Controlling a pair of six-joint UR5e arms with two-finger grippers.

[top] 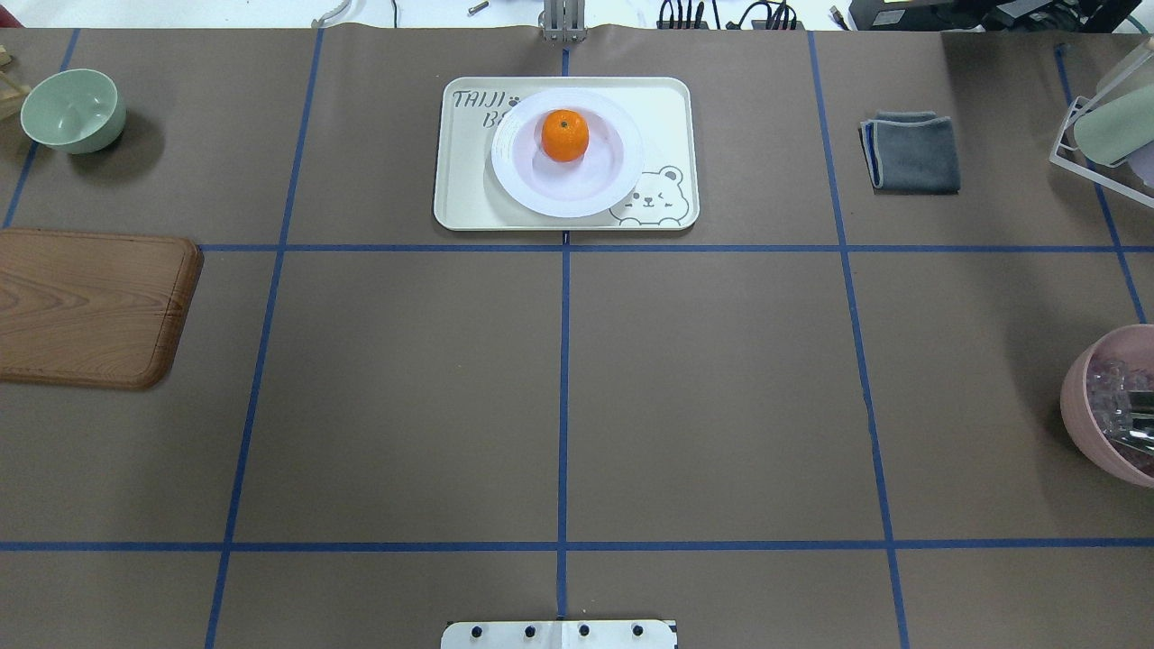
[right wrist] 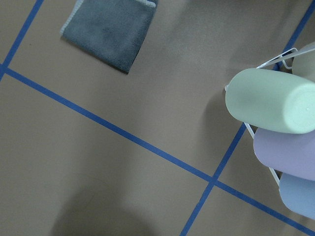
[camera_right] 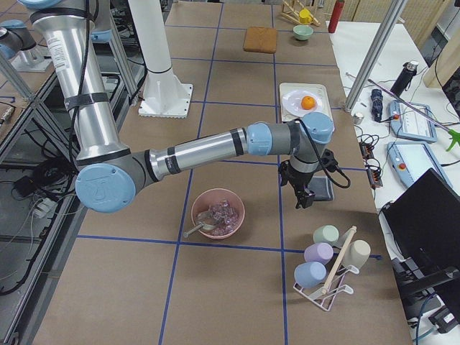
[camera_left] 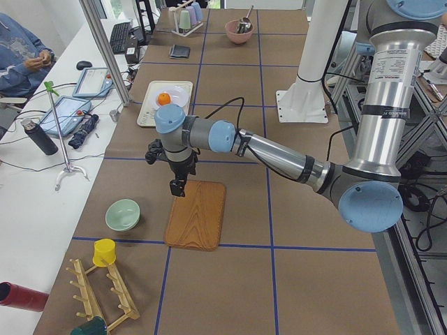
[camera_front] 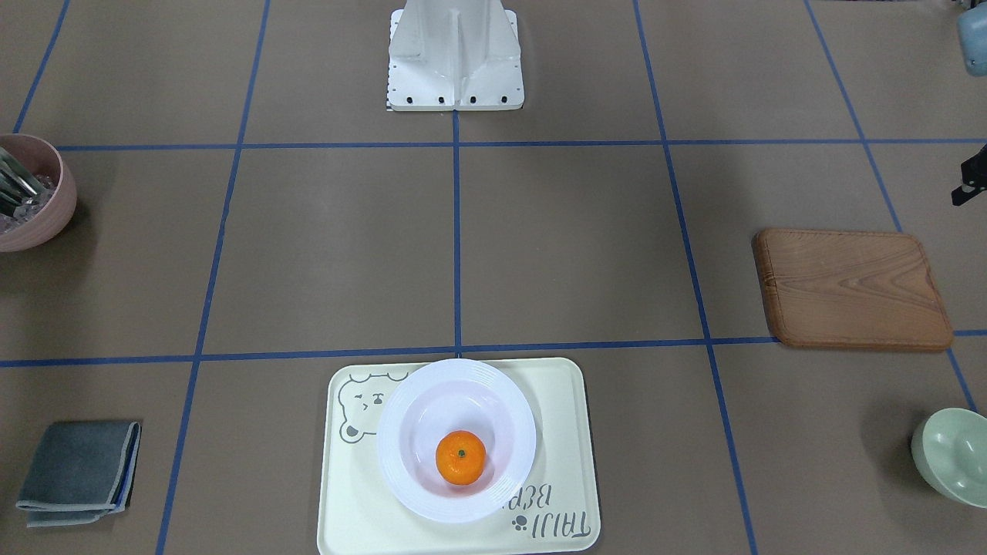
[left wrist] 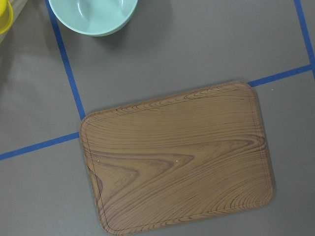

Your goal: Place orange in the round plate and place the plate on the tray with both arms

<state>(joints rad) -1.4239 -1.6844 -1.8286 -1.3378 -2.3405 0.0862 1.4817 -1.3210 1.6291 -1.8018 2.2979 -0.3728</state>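
The orange lies inside the round plate. The plate stands on the tray at the table's far middle. Both arms are well away from it. In the exterior left view my left gripper hangs over the far end of the wooden board; only a black sliver of it shows at the front view's right edge, and it is open. In the exterior right view my right gripper hovers by the grey cloth, open too. Neither wrist view shows fingers.
A wooden board and a pale green bowl sit on my left side. A pink bowl with utensils, a folded grey cloth and a cup rack are on my right. A person sits at the side desk.
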